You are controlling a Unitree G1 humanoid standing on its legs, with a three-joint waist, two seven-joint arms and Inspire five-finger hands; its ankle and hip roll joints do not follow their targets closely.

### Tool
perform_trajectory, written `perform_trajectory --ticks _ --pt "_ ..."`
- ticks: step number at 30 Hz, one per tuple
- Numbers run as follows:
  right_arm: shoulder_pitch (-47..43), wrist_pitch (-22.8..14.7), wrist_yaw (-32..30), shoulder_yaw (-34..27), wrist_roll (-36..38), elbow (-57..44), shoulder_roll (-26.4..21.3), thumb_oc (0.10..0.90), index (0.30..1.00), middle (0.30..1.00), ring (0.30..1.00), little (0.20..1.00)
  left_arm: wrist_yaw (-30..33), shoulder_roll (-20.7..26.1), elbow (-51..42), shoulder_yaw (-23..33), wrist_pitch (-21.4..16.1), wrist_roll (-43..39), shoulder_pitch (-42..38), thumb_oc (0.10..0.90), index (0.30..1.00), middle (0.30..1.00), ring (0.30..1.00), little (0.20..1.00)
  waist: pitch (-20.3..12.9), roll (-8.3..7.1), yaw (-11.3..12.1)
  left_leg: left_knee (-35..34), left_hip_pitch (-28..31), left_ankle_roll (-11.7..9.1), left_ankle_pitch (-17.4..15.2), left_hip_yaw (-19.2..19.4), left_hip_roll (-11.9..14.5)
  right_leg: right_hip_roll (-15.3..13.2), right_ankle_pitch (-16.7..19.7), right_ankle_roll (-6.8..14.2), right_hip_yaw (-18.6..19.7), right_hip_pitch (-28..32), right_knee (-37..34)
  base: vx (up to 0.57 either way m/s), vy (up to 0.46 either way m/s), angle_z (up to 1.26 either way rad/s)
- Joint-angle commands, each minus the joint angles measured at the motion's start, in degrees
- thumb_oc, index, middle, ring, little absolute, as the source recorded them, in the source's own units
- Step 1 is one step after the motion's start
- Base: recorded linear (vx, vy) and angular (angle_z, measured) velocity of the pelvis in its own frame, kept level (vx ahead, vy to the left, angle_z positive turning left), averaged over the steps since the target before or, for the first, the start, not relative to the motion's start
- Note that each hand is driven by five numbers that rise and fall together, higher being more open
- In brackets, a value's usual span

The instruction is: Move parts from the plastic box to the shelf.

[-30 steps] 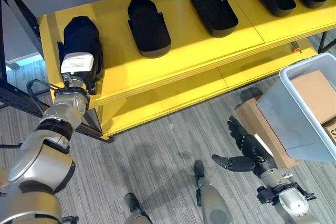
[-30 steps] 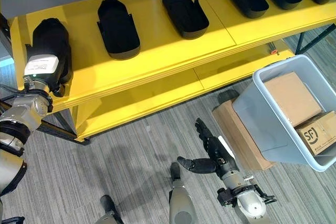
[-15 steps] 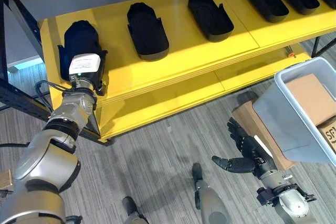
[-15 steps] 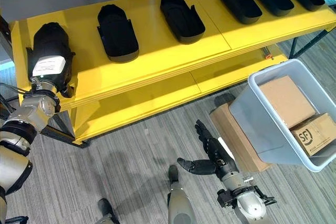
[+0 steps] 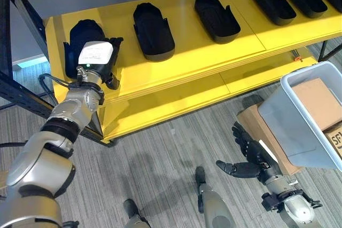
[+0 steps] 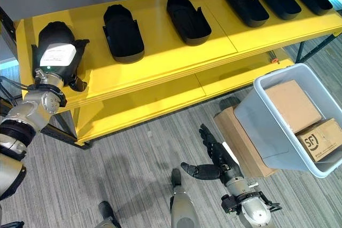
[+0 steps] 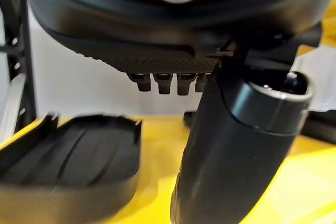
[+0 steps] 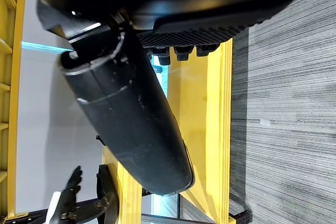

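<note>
**Left hand at the shelf's end part, right hand idling low**

Left eye view: I am looking down at a yellow shelf (image 5: 192,52) standing on grey striped carpet (image 5: 160,158), with a grey wall behind it. Black parts are lying in a row along the top board; the leftmost part (image 5: 85,36) is sitting at the shelf's left end. My left hand (image 5: 99,60) is hovering over that part's near end with its fingers relaxed and spread, curling round nothing.

Right eye view: the grey plastic box (image 6: 267,126) is tilting at the right, carrying two cardboard boxes (image 6: 293,105). A cardboard box (image 6: 240,142) is standing under it on the carpet. My right hand (image 6: 214,158) is hanging above the carpet, fingers straight, holding nothing.

Left wrist view: I am seeing a black part (image 7: 68,166) lying on the yellow board past the thumb (image 7: 236,145).

Right wrist view: the thumb (image 8: 126,114) is standing clear of the yellow frame (image 8: 215,129).
</note>
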Motion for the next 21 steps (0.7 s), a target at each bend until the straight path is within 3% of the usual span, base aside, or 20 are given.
perform_trajectory --ticks 1,3,8,11,12,15,16,21 --pt "-0.9 -5.2 -0.8 -6.5 0.2 -4.9 -0.6 0.9 1.0 1.0 1.0 1.0 6.4 6.9 -7.8 10.2 -1.1 2.7 -0.8 0.9 1.0 1.0 1.0 1.0 -0.9 2.29 1.0 2.3 -3.5 0.6 3.1 -2.0 2.3 -5.0 -7.4 4.7 1.0 4.0 8.6 0.0 0.0 0.0" --pt "-0.9 -5.3 -0.8 -6.6 0.0 -4.9 -0.7 0.9 1.0 1.0 1.0 1.0 6.7 7.5 -10.3 12.4 -1.1 2.9 1.4 0.9 1.0 1.0 1.0 1.0 -0.9 2.35 1.1 2.2 -3.4 0.6 3.1 -1.9 2.3 -5.0 -7.5 4.7 0.9 4.1 8.6 0.0 0.0 0.0" --pt "-0.4 -5.0 -0.8 -8.2 -0.6 -4.7 -0.1 0.9 1.0 1.0 1.0 1.0 7.5 9.6 -24.1 24.9 -1.7 4.6 14.6 0.9 1.0 1.0 1.0 1.0 -1.0 2.27 2.4 2.2 -2.9 0.7 2.7 -2.1 2.3 -5.1 -7.9 4.4 0.7 4.5 8.8 0.0 0.0 0.0" --pt "-0.5 -4.9 -1.0 -8.3 -0.8 -4.5 -0.2 0.9 1.0 1.0 1.0 1.0 7.6 9.5 -26.2 28.7 -2.2 5.1 19.3 0.9 1.0 1.0 1.0 1.0 -1.0 2.37 2.5 2.1 -2.8 0.8 2.6 -2.1 2.3 -5.1 -7.9 4.4 0.7 4.8 8.7 0.0 0.0 0.0" --pt "-0.4 -4.6 -1.0 -8.7 -1.0 -4.7 -0.1 0.9 1.0 1.0 1.0 1.0 7.0 9.3 -29.9 32.2 -2.2 5.6 23.4 0.9 1.0 1.0 1.0 1.0 -0.9 2.45 2.8 1.9 -2.5 0.8 2.6 -2.2 2.2 -5.1 -8.0 4.3 0.7 5.0 8.6 0.0 0.0 0.0" --pt "-0.5 -4.4 -1.1 -8.9 -1.1 -4.6 0.1 0.9 1.0 1.0 1.0 1.0 6.6 9.2 -32.7 34.9 -2.7 6.4 27.4 0.9 1.0 1.0 1.0 1.0 -0.8 2.47 3.1 1.8 -2.3 0.8 2.5 -2.2 2.1 -5.1 -8.0 4.2 0.6 5.3 8.5 0.0 0.0 0.03" --pt "-0.7 -4.2 -1.2 -9.5 -1.4 -4.5 0.3 0.9 1.0 1.0 1.0 1.0 5.6 8.4 -36.4 38.8 -3.2 6.9 33.8 0.9 1.0 1.0 1.0 1.0 -0.6 2.42 3.8 1.8 -2.2 0.9 2.5 -2.3 2.2 -5.1 -8.1 4.1 0.5 5.5 8.4 0.0 -0.002 0.13" --pt "-1.1 -3.7 -1.3 -9.8 -1.9 -4.5 0.4 0.9 1.0 1.0 1.0 1.0 3.7 6.7 -41.1 42.8 -4.0 7.6 41.4 0.9 1.0 1.0 1.0 1.0 -0.3 2.52 4.1 1.8 -2.0 1.0 2.5 -2.3 2.2 -5.2 -8.1 3.9 0.3 5.9 8.4 0.0 0.0 0.04"
